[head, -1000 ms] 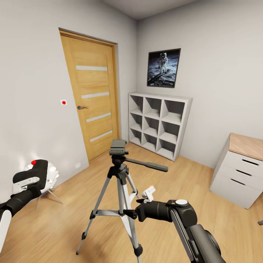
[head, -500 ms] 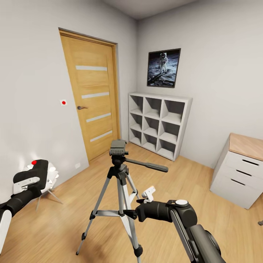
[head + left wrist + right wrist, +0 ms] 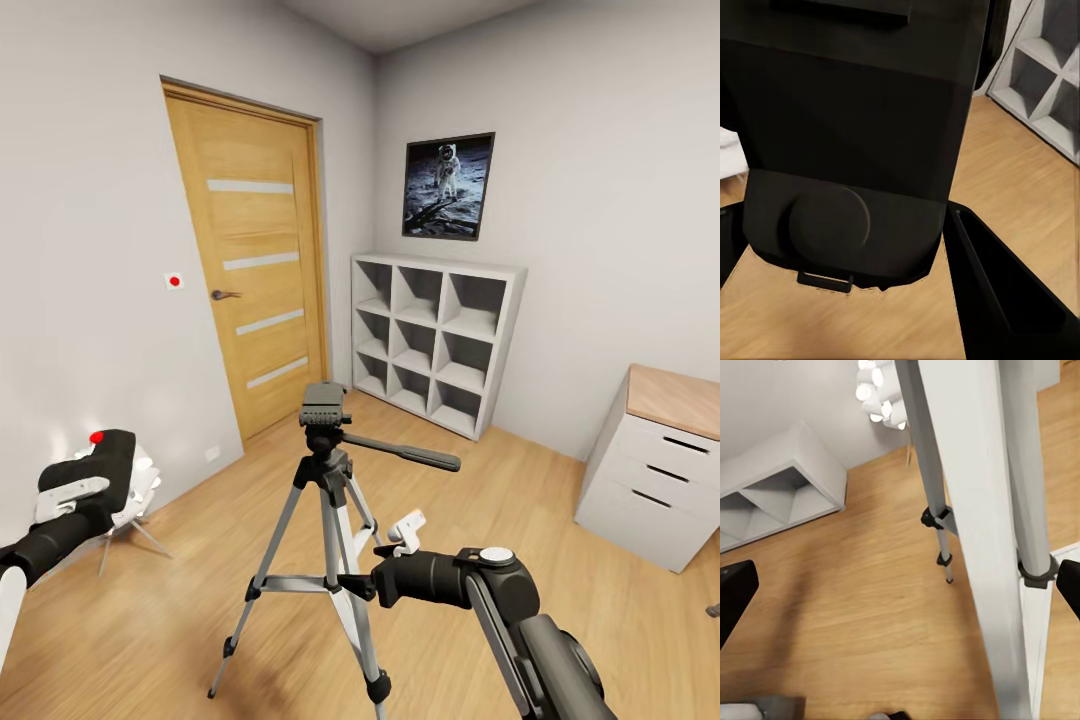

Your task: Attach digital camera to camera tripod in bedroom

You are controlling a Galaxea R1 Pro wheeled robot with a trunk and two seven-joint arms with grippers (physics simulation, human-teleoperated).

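The left gripper (image 3: 88,488), clamped on the camera (image 3: 105,462), has been raised slightly. The tripod (image 3: 325,520) stands mid-floor, its head lying up and to the right of the camera. The right gripper (image 3: 368,565) is held astride a leg, jaws apart.

Small black digital camera (image 3: 105,462) with red dot largely covered by left gripper (image 3: 82,487); lens hidden in head view. Silver-legged camera tripod (image 3: 330,520): one leg partly behind right gripper (image 3: 385,562), near foot cut off by bottom edge. White drawer chest (image 3: 655,470) cut off at right edge.
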